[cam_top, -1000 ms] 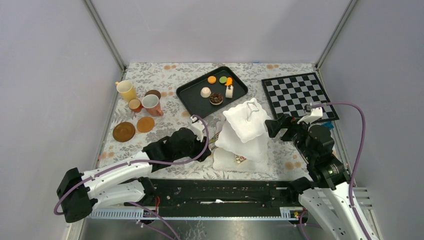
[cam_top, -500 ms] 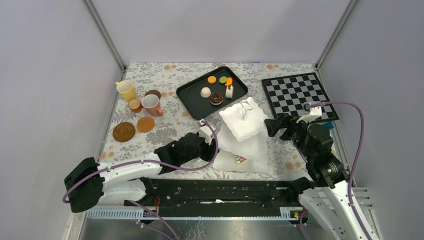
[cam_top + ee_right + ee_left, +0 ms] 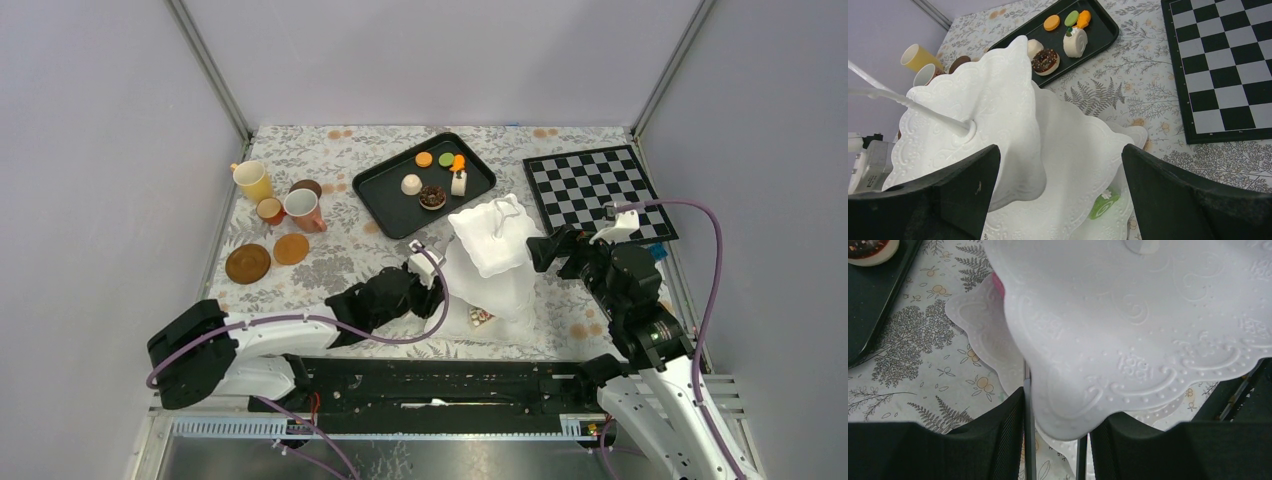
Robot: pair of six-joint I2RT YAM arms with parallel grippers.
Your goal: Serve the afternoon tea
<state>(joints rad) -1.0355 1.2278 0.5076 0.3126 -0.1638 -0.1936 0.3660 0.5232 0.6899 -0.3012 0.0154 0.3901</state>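
Observation:
The white three-tier stand (image 3: 490,262) stands at the front centre, its top tier (image 3: 973,130) tilted. A small cake (image 3: 481,318) lies on its bottom tier, and shows green in the right wrist view (image 3: 1104,202). My left gripper (image 3: 434,288) is shut on the silver tongs (image 3: 1026,430), whose arms reach under a tier's left edge (image 3: 1088,405). My right gripper (image 3: 540,252) is open just right of the top tier, with nothing between its fingers (image 3: 948,195). Several toy cakes and macarons, among them a chocolate doughnut (image 3: 432,196), lie on the black tray (image 3: 385,200).
A yellow cup (image 3: 252,181), a pink cup (image 3: 300,208) and two small brown cups (image 3: 270,209) stand at the far left. Two brown saucers (image 3: 248,263) lie in front of them. A chessboard (image 3: 595,190) lies at the back right.
My left arm has moved right and brought the tongs up to and under the stand's left edge. The stand's top tier has shifted a little. My right gripper has barely moved.

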